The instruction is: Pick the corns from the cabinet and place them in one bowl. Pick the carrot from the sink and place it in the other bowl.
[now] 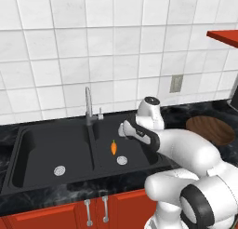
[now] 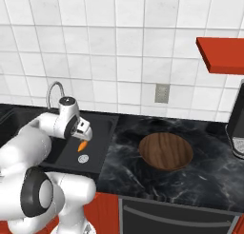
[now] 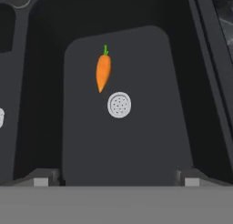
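The carrot (image 1: 113,147) lies flat on the floor of the right basin of the black sink (image 1: 28,149), just beside the round silver drain (image 1: 122,160) and not touching it. In the hand view the carrot (image 3: 103,71) has its green top pointing up the picture and its tip pointing down toward the drain (image 3: 119,104), which sits just below and to the right of it. From the right base view the carrot (image 2: 82,145) shows orange just under the robot's wrist, above the same drain (image 2: 84,158).

The tool (image 3: 116,178) hangs over that right basin, well above the carrot and apart from it. Its two dark finger tips (image 3: 42,177) stand far apart at the bottom of the hand view, so the tool is wide and carries nothing. In the left base view the tool (image 1: 124,129) is in plain sight at the end of the white wrist.

The left basin has its own drain (image 1: 59,170), and the curved silver tap (image 1: 88,104) rises behind the divider between the basins.

On the dark marbled bench (image 2: 209,171) to the right of the sink sits the shallow brown bowl (image 2: 165,151), with nothing in it. The end of the red wall shelf (image 2: 220,53) juts in high on the right, above the bench.
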